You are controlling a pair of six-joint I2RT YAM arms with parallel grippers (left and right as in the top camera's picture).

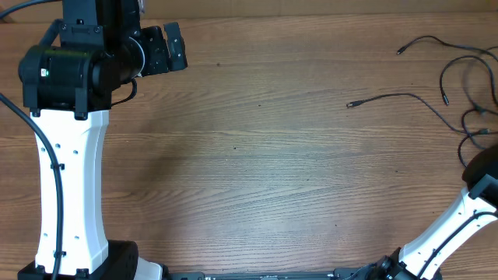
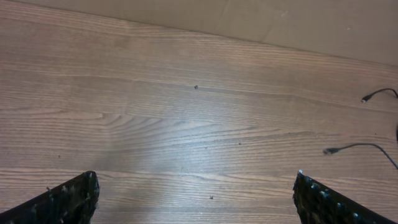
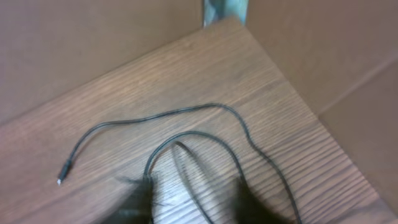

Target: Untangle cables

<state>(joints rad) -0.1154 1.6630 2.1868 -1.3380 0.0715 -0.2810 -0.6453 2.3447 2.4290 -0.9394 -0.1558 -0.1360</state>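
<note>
Along the table's right edge the cables [image 1: 389, 96] lie loosely looped. The right end effector [image 3: 194, 202] hovers over them, its blurred fingers parted with one strand between. The left end effector [image 2: 196, 202] gapes wide and empty near the far left corner.

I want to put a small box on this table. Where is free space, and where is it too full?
The wide middle of the table is bare, from the left arm across to the nearest plug tip. The strip along the near edge, between the left arm and the right arm, is free too. The far right corner is crowded with the cables.
</note>
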